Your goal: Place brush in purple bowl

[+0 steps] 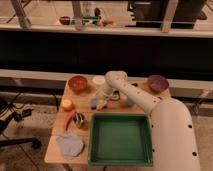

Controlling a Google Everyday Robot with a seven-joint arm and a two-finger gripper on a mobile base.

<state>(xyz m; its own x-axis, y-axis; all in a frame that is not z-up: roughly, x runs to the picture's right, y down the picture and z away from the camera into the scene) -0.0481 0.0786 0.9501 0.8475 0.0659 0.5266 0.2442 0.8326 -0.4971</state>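
The brush [94,103] is a small light-blue block on the wooden table [56,150], left of centre. My gripper [103,95] hangs at the end of the white arm [140,97], right above and just right of the brush, at or very near it. The purple bowl [157,82] stands at the table's back right corner, well to the right of the gripper, with nothing showing in it.
A red-orange bowl [78,83] is at the back left, with a white object [99,80] beside it. A green tray [120,137] fills the front. A yellow fruit [66,104], a red pepper [69,119], a black round-headed tool [79,119] and a grey-blue cloth [70,145] lie on the left. A small blue cup [130,102] sits under the arm.
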